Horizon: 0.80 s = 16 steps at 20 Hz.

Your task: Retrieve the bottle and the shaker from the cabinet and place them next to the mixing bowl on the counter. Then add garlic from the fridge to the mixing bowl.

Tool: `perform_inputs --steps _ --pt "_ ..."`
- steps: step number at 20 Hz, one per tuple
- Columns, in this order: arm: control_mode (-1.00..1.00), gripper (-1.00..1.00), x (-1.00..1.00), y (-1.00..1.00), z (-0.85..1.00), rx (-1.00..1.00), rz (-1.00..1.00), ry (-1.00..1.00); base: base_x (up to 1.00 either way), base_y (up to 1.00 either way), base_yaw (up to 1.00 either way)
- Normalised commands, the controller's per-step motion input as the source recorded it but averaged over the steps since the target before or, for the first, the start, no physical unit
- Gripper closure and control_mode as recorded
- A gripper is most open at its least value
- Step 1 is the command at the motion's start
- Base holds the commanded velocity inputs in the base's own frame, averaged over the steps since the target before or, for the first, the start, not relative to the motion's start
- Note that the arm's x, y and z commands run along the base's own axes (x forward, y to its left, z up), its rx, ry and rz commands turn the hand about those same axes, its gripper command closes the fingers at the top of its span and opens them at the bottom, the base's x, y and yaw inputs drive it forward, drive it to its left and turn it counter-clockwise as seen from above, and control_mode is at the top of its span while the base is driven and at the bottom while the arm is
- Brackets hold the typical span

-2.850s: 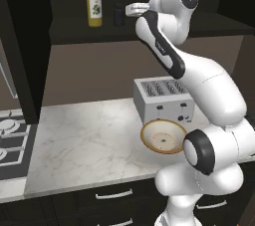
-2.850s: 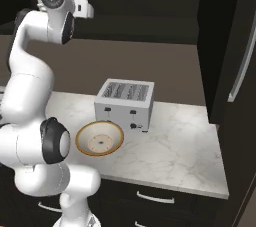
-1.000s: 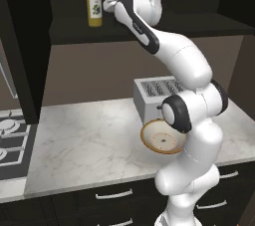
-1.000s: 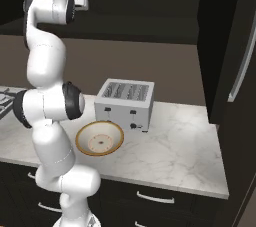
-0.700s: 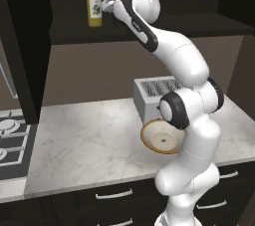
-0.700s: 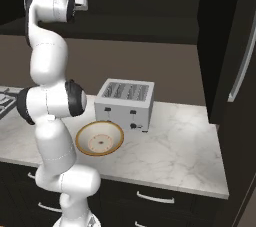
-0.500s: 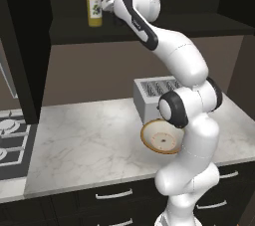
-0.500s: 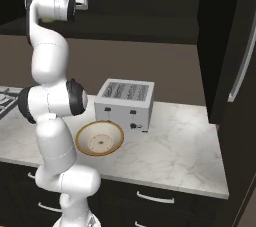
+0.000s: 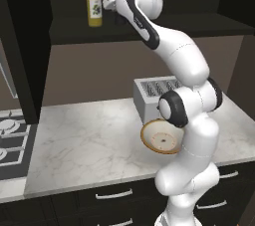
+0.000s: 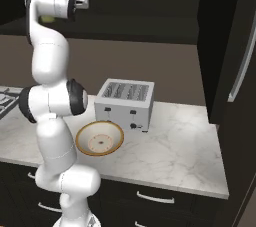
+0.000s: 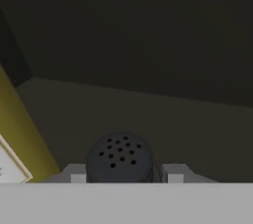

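Note:
On the upper cabinet shelf [image 9: 74, 32] stands a yellow bottle [image 9: 94, 5] with a white label. My gripper [image 9: 111, 3] reaches into the cabinet just right of it. In the hand view a dark shaker [image 11: 120, 159] with a perforated top sits between my fingers [image 11: 74, 173], and the gripper [image 11: 121, 174] is shut on it. The bottle [image 11: 17, 129] stands close at the left there. The tan mixing bowl [image 9: 160, 138] [image 10: 100, 138] lies on the marble counter [image 9: 84, 145] in front of the toaster. The garlic is out of view.
A silver toaster [image 9: 154, 90] [image 10: 125, 101] stands behind the bowl against the wall. A stove [image 9: 10, 140] borders the counter's left end. A tall dark fridge door [image 10: 235, 71] with a handle rises at the right.
The gripper's fingers have closed on the shaker inside the cabinet. The arm has stayed almost still beside the bottle.

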Motion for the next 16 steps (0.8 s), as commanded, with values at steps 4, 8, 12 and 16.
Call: perform_inputs --steps 4,8,12,16 --pt "-1.0 1.0 -0.55 -0.34 0.09 0.0 0.03 -0.03 0.0 0.0 0.0" --pt "-1.0 1.0 -0.95 -0.22 0.07 0.0 0.04 -0.04 0.0 0.0 0.0" --pt "-1.0 1.0 -1.0 -0.31 -0.13 0.0 0.08 -0.09 0.0 0.0 0.0" --pt "-1.0 1.0 -1.0 -0.06 -0.34 0.01 0.07 -0.16 0.0 0.0 0.0"
